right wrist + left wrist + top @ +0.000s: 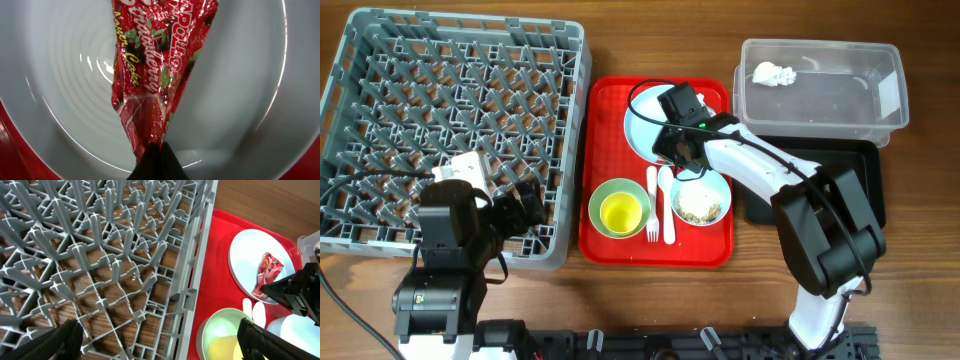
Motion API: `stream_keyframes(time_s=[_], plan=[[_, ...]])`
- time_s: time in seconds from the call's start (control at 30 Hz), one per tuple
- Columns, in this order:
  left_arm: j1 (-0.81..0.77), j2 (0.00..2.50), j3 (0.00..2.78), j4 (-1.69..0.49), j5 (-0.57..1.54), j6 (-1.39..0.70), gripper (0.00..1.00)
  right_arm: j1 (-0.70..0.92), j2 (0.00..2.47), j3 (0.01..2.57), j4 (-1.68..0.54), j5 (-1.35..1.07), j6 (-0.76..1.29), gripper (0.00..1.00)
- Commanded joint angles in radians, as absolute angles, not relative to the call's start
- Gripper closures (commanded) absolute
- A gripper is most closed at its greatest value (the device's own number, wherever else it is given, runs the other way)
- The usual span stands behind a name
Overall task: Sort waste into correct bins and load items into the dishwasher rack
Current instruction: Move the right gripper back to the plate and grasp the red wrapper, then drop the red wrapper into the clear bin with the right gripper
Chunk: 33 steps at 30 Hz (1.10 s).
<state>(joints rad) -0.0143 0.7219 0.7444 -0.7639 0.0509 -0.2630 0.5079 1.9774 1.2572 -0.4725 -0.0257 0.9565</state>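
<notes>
While left fingers (50, 345) gape over rack (192, 280), right fingers (157, 162) pinch wrapper (150, 65) over plate (60, 75).

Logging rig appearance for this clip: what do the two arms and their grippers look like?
Both arms have black joints. The right arm has white links, a looping black cable and a small green light near its wrist. The left arm carries a white block at its wrist. The left gripper and right gripper have black fingers.
</notes>
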Motion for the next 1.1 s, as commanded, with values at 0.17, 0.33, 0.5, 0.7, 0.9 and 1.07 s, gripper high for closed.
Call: stream_keyframes(time_s=[0.17,0.33,0.5,0.7,0.9,1.07], plan=[[-0.02,0.718,0.761,-0.764,0.059,-0.243,0.0,0.427,1.716,1.264,-0.501,0.086,0.729,0.96],[-0.02,0.718,0.761,-0.764,0.059,-0.243,0.0,0.26,1.543,1.264,-0.535,0.18,0.734,0.96],[-0.02,0.718,0.761,-0.764,0.059,-0.243,0.0,0.057,1.572,1.264,-0.523,0.118,0.712,0.89],[-0.02,0.718,0.761,-0.764,0.059,-0.243,0.0,-0.039,1.598,1.264,-0.418,-0.037,0.529,0.39],[-0.02,0.719,0.761,-0.764,0.059,-0.243,0.0,-0.03,1.472,1.266,-0.581,-0.235,0.351,0.35],[-0.02,0.718,0.761,-0.764,0.059,-0.243,0.0,0.041,1.367,1.266,-0.892,-0.323,0.186,0.27]])
